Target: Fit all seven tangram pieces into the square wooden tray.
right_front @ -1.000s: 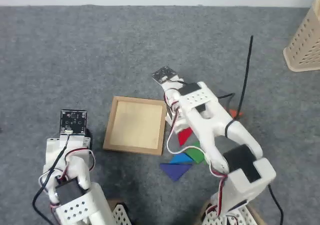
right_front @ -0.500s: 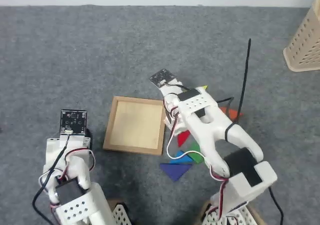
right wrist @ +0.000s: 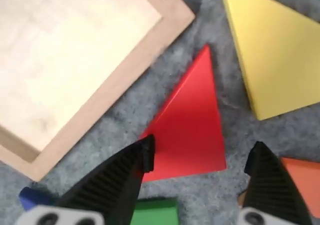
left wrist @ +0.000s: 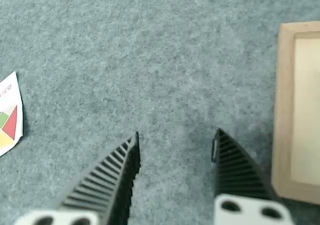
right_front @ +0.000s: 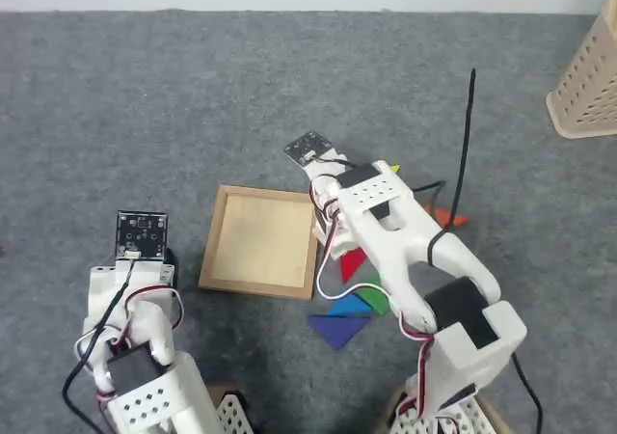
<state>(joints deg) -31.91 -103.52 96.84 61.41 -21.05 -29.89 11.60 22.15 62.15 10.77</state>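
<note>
Red triangle (right wrist: 190,130) is lying just beside the tray (right wrist: 120,80) rim | I am hovering my right gripper (right wrist: 202,150) over it, jaws spread wide | I am planning to straddle its edges squarely, lowering fully before closing.

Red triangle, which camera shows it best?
The right wrist view: the red triangle lies nearly whole beside the tray. The high view shows a small part; the right arm covers the rest.

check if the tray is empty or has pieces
Empty: the tray shows bare wood inside; the red piece and yellow piece lie outside it.
</note>
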